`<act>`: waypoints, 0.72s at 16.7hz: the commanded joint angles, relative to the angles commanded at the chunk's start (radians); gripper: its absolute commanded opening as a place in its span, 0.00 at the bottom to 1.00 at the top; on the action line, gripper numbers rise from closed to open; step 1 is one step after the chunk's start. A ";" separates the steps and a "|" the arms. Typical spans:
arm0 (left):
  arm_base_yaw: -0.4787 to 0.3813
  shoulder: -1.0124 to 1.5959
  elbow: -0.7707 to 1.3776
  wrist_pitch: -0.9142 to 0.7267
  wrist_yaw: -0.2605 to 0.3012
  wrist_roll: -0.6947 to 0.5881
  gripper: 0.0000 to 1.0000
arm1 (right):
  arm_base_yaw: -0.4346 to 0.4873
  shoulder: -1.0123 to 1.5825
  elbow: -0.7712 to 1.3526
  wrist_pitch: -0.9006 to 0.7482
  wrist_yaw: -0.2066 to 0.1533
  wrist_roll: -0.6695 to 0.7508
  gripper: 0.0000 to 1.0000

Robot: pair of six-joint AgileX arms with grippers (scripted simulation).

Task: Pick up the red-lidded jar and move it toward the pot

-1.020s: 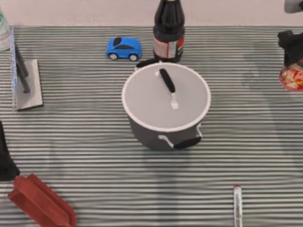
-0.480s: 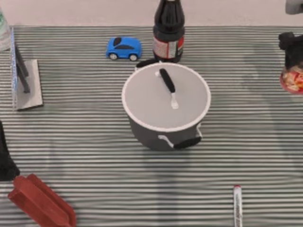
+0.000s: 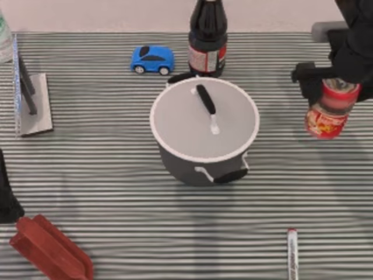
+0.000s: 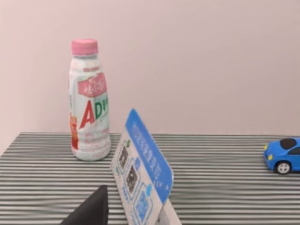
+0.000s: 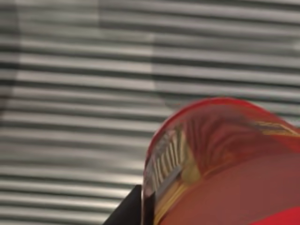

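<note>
The red-lidded jar (image 3: 325, 116) hangs tilted above the table at the right, held near its red lid by my right gripper (image 3: 336, 83), which is shut on it. In the right wrist view the jar (image 5: 225, 159) fills the near corner, with a dark fingertip (image 5: 129, 211) pressed against its side. The pot (image 3: 204, 122), dark grey with a light grey white-rimmed lid and black handles, stands at the table's middle, about a jar's length to the left of the jar. My left arm (image 3: 6, 198) stays parked at the near left edge.
Behind the pot stand a tall dark bottle (image 3: 207, 41) and a blue toy car (image 3: 152, 59). At the left are a blue sign on a stand (image 3: 29, 99) and a pink-capped bottle (image 4: 89, 103). Along the front lie a red block (image 3: 51, 248) and a marker (image 3: 292, 251).
My right gripper has carried the jar leftward from the right edge toward the pot. The left arm and everything else have not moved.
</note>
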 joint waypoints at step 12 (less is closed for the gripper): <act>0.000 0.000 0.000 0.000 0.000 0.000 1.00 | 0.081 -0.005 -0.118 0.113 0.032 0.151 0.00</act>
